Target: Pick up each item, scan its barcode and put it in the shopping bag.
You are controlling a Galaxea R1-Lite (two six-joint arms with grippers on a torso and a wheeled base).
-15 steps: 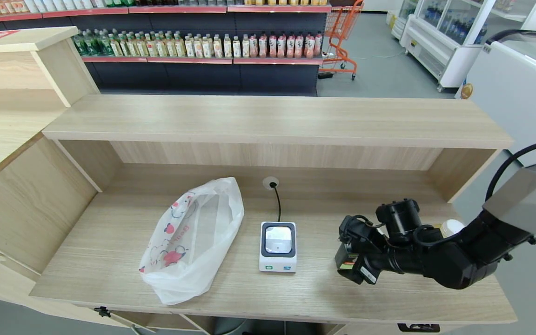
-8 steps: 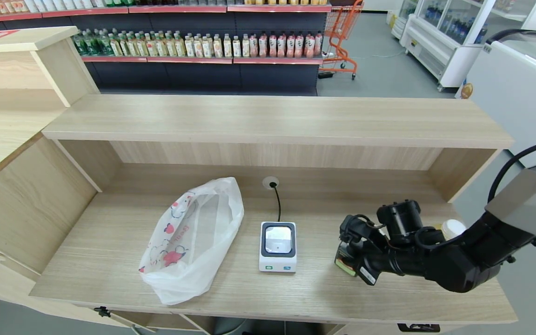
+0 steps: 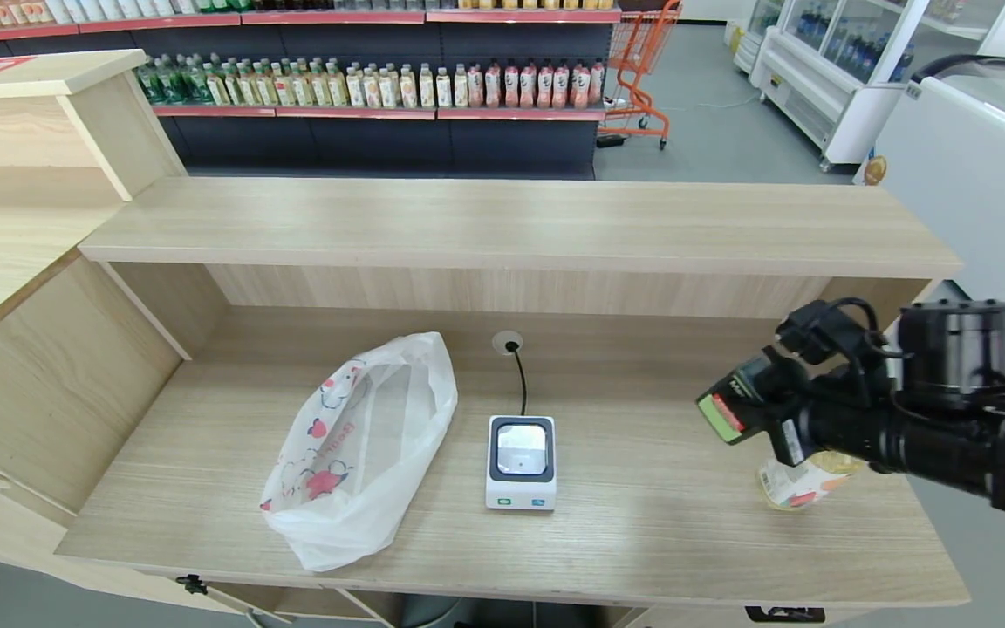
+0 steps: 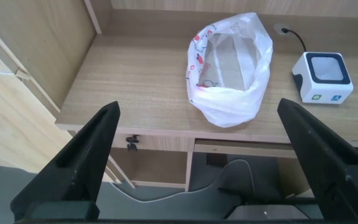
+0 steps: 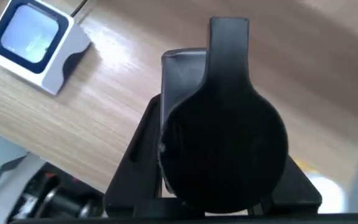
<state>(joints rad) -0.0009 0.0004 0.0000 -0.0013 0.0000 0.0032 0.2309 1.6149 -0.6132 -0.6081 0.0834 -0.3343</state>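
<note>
The left gripper (image 4: 199, 109) is held wide open, nearest. Just below the right gripper (image 3: 740, 408) lies the clear, label-wrapped plastic bottle (image 3: 795, 487); it should be gripped across the body, label left uncovered. Its cap end is hidden by the right arm (image 3: 904, 432), and that gripper is closed partway on an object.

You have a wooden counter (image 3: 642, 541) with the barcode scanner (image 3: 521, 460) near its middle. The white shopping bag (image 3: 363, 445) lies at the scanner's nine o'clock, and a bottle (image 3: 795, 486) at its three o'clock.
</note>
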